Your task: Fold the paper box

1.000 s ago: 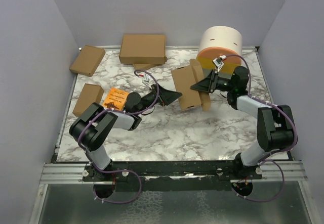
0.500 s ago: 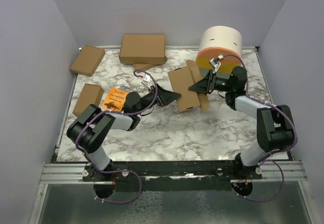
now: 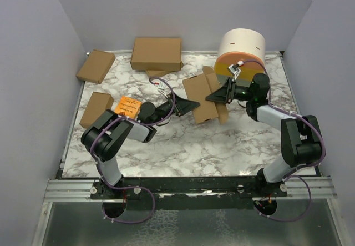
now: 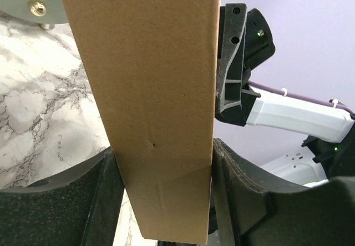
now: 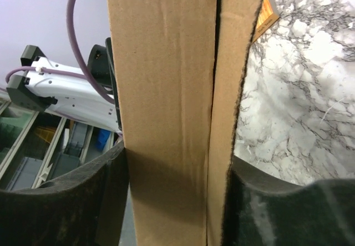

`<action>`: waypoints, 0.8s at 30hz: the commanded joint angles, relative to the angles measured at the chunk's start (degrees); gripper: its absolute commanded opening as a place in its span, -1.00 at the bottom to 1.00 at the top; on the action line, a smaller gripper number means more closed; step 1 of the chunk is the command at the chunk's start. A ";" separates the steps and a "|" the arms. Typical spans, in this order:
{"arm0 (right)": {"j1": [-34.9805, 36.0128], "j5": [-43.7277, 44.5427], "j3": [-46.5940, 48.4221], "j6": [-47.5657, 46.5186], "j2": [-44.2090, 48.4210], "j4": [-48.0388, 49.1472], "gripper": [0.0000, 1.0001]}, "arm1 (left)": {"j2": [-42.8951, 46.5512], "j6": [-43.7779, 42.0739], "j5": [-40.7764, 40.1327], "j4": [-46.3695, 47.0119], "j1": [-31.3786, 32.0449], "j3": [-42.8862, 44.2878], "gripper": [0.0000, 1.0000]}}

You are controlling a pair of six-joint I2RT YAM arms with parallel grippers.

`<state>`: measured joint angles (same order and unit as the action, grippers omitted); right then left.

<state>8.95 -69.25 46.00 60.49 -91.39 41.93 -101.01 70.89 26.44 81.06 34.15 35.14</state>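
The paper box [image 3: 203, 95] is a plain brown die-cut, partly folded, held tilted above the marble table between both arms. My left gripper [image 3: 191, 105] is shut on its left edge; in the left wrist view the cardboard [image 4: 150, 90] fills the gap between the black fingers [image 4: 244, 196]. My right gripper [image 3: 213, 97] is shut on its right side; in the right wrist view a folded panel and a flap [image 5: 172, 107] stand between the fingers [image 5: 260, 201]. The box's far side is hidden.
A larger brown carton [image 3: 156, 53] lies at the back, smaller folded cartons [image 3: 95, 65] [image 3: 96, 108] at the left, an orange printed booklet [image 3: 126, 107] beside the left arm. A white and orange cylinder [image 3: 239, 50] stands at the back right.
The right gripper has carried the box slightly left. The left arm has stretched a little further; the left gripper has closed on the box and the right has opened slightly.
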 commanded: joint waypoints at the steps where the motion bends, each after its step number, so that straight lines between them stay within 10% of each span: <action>1: 0.19 -2.00 1.83 -7.26 -0.06 -3.73 0.19 | -1.47 0.01 1.82 5.69 -0.32 0.54 0.07; 9: -2.39 -1.64 5.32 -21.10 2.07 -16.57 0.64 | -3.01 2.05 4.49 12.58 -3.68 -2.35 -0.09; 16: -8.31 4.44 11.36 -49.01 7.72 -38.52 0.60 | -4.04 3.56 8.03 14.84 -5.95 -2.61 -0.10; 24: 0.06 17.38 12.98 -68.94 13.69 -52.41 -0.79 | -8.85 6.82 11.61 18.72 -6.82 0.34 -0.16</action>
<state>3.27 -61.30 57.30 6.98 -78.72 1.10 -107.94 75.57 34.74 87.11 27.73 33.19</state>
